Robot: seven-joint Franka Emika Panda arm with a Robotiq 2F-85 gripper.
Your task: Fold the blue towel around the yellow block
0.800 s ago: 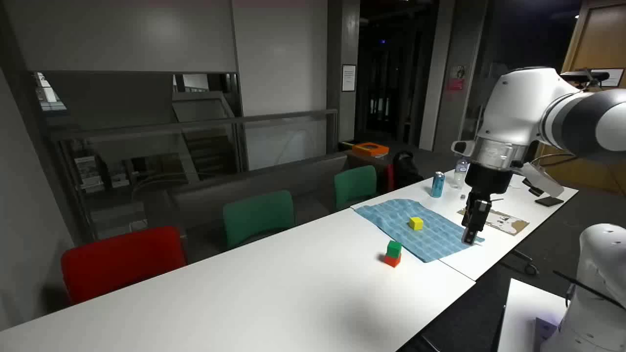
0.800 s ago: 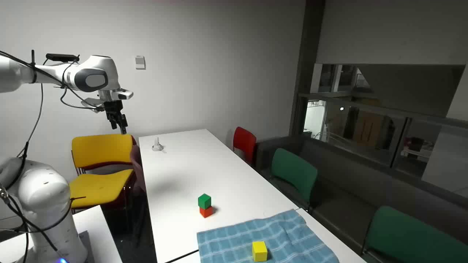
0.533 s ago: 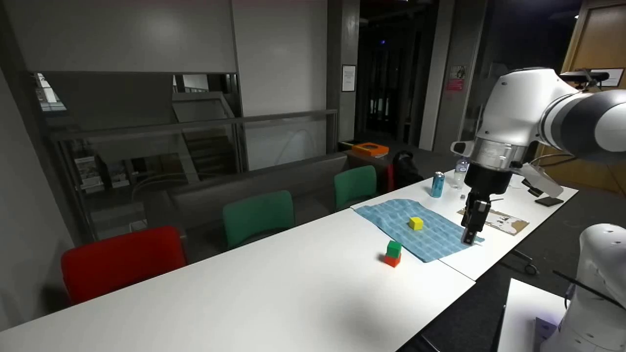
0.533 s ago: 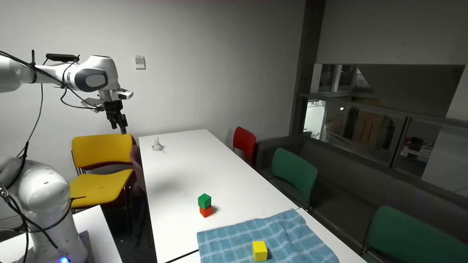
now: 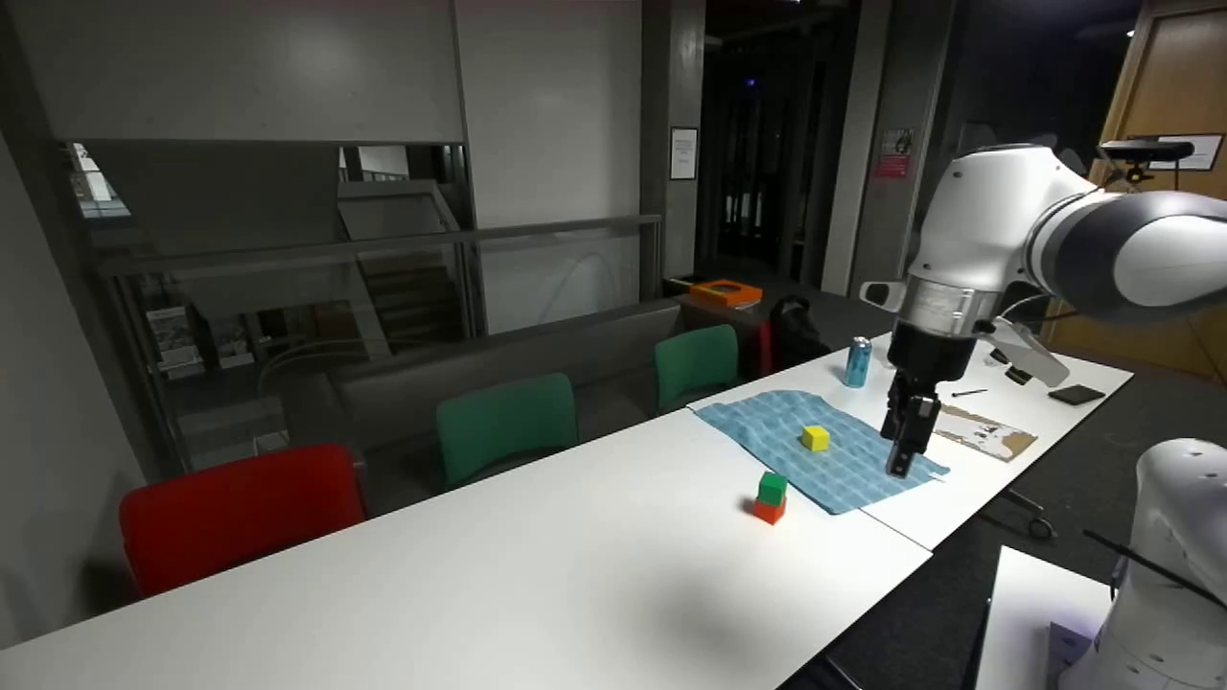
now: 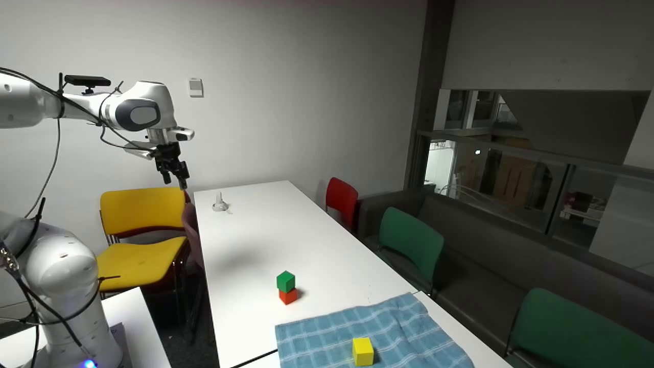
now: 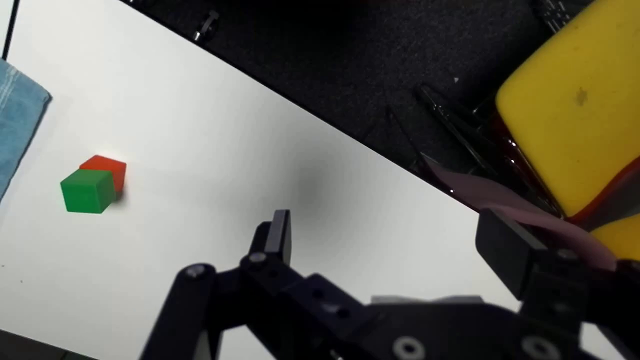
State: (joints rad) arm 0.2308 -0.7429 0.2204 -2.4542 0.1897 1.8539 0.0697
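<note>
The blue towel looks soft and light, best pinched at a corner, while the claw gapes empty.

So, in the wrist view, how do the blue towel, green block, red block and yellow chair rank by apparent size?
1. Yellow chair, cut off
2. Blue towel, only a corner
3. Green block, red block: unsure; green is nearer and partly hides red

Bench: is spreading beneath the fingers.
Green block: is resting on a red block, left of the fingers in the wrist view.
Blue can: is standing upright beyond the fingers in an exterior view.
Red chair: is standing well left of the fingers there.
</note>
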